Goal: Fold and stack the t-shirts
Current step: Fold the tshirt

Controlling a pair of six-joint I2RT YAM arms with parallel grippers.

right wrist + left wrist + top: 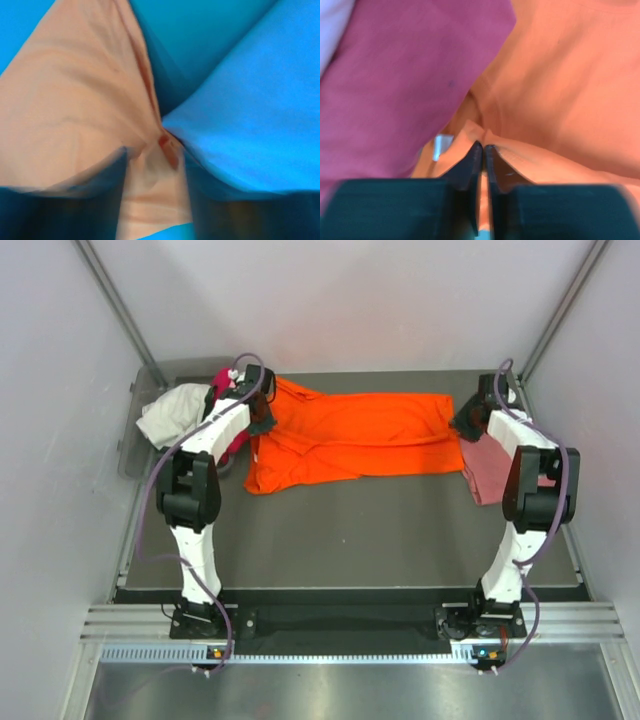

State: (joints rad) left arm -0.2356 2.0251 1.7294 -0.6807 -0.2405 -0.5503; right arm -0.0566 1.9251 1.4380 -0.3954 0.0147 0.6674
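Orange t-shirt (350, 435): soft, bright, wrinkled cloth; it lay spread along the far edge of the dark surface (350, 530).
Left claw (483, 146): pinched tight on a raised fold of the orange cloth, near the far left corner.
Right claw (152, 155): fingers stood apart with pale cloth between them; the view was blurred.
Salmon-pink t-shirt (490, 472): flat at the right edge, partly hidden by the arm.
Magenta t-shirt (395, 90): smooth, touched the orange one.

right hand (154, 165): blurred, grip unclear | magenta shirt (221, 377): mostly behind left arm (215, 435)
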